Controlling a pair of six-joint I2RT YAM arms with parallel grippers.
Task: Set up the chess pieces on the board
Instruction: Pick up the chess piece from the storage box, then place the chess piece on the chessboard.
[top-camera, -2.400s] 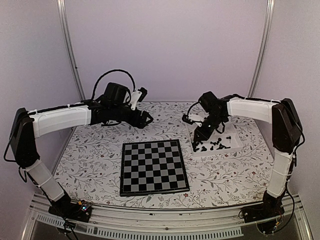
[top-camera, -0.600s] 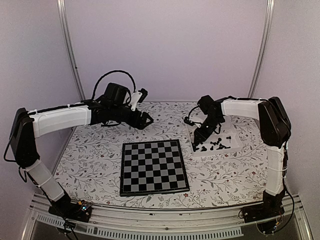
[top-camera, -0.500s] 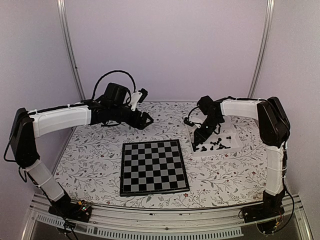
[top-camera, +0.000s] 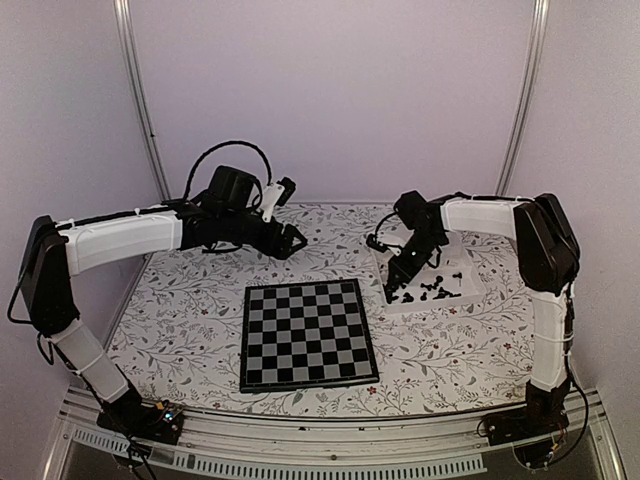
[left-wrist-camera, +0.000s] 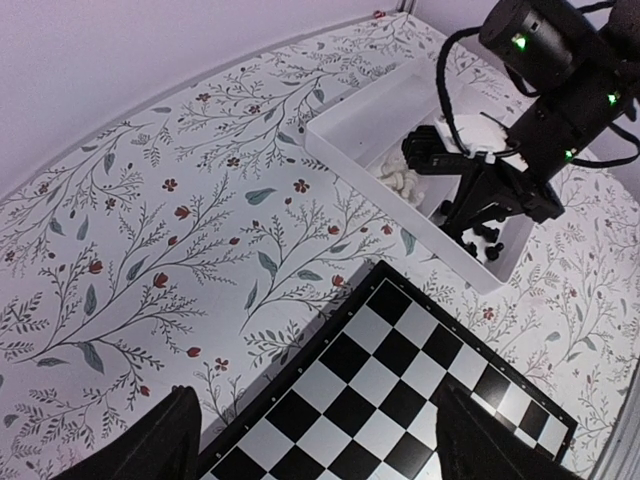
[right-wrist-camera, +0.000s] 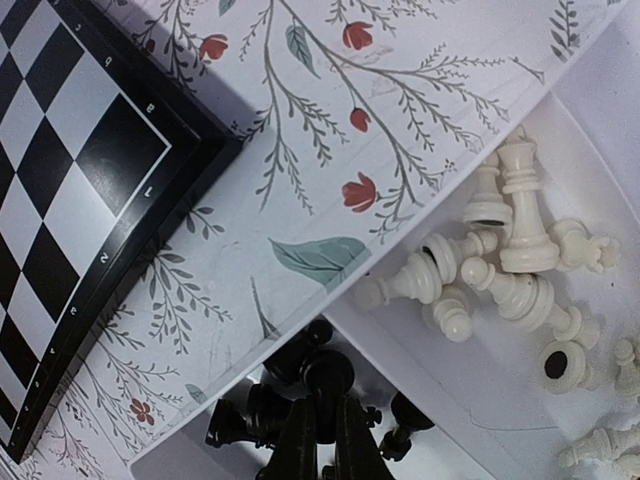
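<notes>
The board (top-camera: 308, 335) lies flat in front of me with every square bare, so by my reckoning nothing is set up yet and the whole job is left. All the chess pieces I can see are in the white tray (top-camera: 440, 303) to its right: the white pieces (right-wrist-camera: 520, 225) lie toppled on their sides, pointing every which way, and the black ones (right-wrist-camera: 250, 415) are heaped at the near wall. My left pincer (left-wrist-camera: 318, 420) hangs spread wide over the tablecloth beyond the board, holding nothing. My right pincer (right-wrist-camera: 328, 405) is down in the black heap, fingers nearly together, and I judge it clenched on one black piece (right-wrist-camera: 328, 375). Only its rounded head shows past my fingertips, so its long axis seems to run along my fingers, though I cannot be sure.
</notes>
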